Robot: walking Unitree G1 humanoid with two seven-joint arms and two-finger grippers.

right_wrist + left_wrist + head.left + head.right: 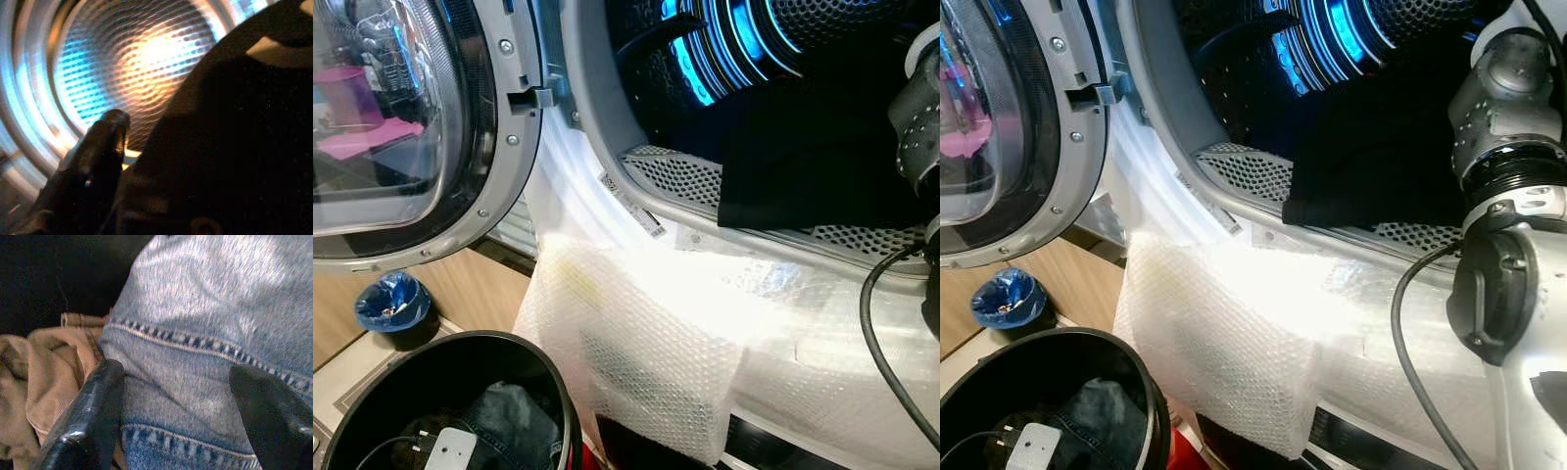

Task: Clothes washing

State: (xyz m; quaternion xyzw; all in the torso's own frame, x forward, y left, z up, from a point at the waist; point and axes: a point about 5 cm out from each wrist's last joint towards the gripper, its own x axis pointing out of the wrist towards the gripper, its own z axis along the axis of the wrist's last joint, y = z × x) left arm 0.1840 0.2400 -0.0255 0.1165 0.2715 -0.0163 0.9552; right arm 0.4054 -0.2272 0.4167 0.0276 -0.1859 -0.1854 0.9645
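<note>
The washing machine's drum (734, 49) stands open, lit blue inside. A black garment (813, 166) hangs over its perforated lip. My right arm (1508, 127) reaches into the drum; my right gripper (146, 147) is deep inside against the black garment (234, 147), with the mesh back wall (142, 63) behind. Down in a round black bin (548, 372), my left gripper (177, 372) is open, straddling blue denim jeans (195, 333). A tan garment (49, 367) lies beside the jeans.
The round glass door (411, 127) is swung open at the left. Bubble wrap (646, 362) drapes the machine's front below the opening. The white device with a cable (450, 450) in the bin is part of my left wrist. A small bin with a blue bag (393, 304) stands on the floor.
</note>
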